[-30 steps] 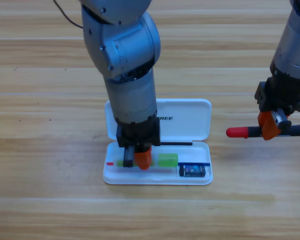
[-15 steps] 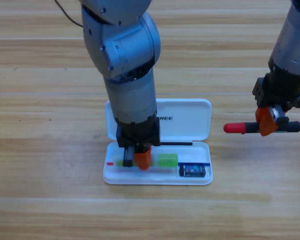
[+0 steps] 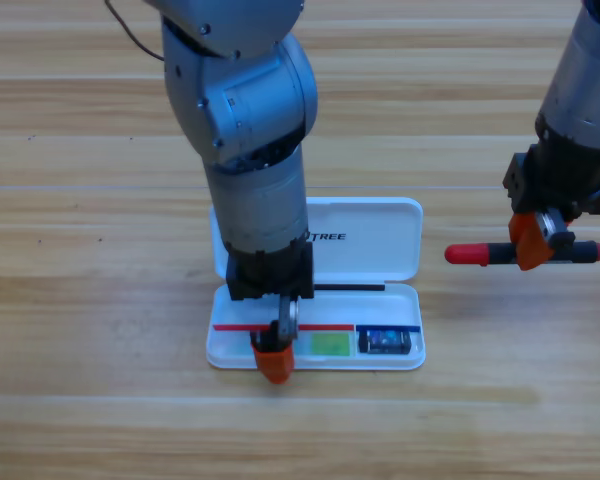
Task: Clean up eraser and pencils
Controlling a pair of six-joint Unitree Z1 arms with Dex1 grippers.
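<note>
Wooden bench (image 3: 100, 420): eraser (image 3: 384, 341) and green pencil (image 3: 330, 343) lie in the case (image 3: 400, 240), left claw (image 3: 275, 362) jaws open, right claw (image 3: 533, 240) clamped on the red-ended pencil (image 3: 475, 254), not yet cased

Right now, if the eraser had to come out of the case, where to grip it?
Probably from straight above, jaws across its short front-back width. The eraser lies flat, long side left-right, in the right end of the case, whose end wall crowds its right side. The left gripper is at the case's front; the right gripper holds the dark pencil beside the case.

White case (image 3: 365, 240) lying open, on wooden table (image 3: 80, 300)
</note>
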